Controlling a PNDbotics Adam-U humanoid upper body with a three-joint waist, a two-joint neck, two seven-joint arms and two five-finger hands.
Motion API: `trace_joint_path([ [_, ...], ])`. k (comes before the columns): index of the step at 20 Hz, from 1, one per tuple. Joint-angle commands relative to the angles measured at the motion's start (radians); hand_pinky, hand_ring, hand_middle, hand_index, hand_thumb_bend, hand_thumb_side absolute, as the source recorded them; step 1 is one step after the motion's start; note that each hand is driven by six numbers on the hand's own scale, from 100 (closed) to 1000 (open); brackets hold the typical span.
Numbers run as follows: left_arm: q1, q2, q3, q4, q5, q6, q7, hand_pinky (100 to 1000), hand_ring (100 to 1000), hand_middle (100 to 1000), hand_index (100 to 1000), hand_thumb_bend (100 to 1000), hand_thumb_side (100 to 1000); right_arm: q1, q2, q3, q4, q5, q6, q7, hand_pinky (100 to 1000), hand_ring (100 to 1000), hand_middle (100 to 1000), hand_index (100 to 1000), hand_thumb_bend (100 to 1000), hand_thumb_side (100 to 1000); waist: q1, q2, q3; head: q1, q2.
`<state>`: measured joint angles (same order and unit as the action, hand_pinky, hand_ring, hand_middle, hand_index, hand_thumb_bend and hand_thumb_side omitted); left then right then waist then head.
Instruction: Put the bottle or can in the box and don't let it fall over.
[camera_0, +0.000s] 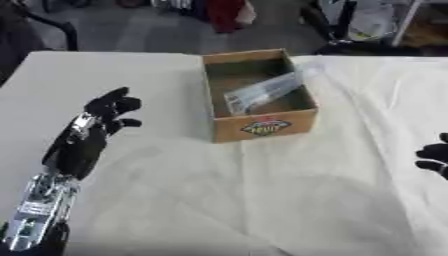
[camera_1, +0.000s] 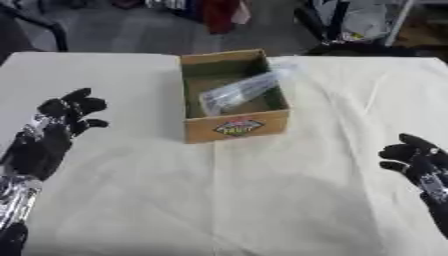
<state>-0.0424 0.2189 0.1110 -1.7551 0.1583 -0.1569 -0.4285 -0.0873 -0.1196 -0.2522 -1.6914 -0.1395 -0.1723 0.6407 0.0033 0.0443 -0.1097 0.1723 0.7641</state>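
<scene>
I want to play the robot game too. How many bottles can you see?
1. A clear bottle lies tilted inside the cardboard box, its top leaning over the far right edge. Nothing else bottle-like shows on the table.

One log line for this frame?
bottle: tilted in box | left hand: empty, left of box | right hand: empty, right

Clear plastic bottle (camera_0: 262, 92) tilted, leaning inside open brown cardboard box (camera_0: 262, 127) — neck over right wall.

Head stereo pair, downward, shared table (camera_0: 262, 200)
</scene>
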Motion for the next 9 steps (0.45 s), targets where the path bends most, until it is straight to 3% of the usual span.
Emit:
trace_joint_path([
  [1, -0.003, 0.002, 0.009, -0.006, -0.012, 0.007, 0.002, 753, 882, 770, 943, 169, 987, -0.011, -0.020, -0.006, -0.020, 0.003, 0.001, -0.005, 785, 797, 722, 881, 100, 567, -0.001, -0.011, 0.000, -0.001, 0.006],
  [9, 0.003, -0.010, 0.010, -0.003, -0.020, 0.017, 0.005, 751, 880, 768, 945, 168, 992, -0.011, -0.021, -0.007, -0.021, 0.009, 0.004, -0.009, 785, 797, 722, 881, 100, 570, 0.000, -0.009, -0.001, -0.017, 0.006],
])
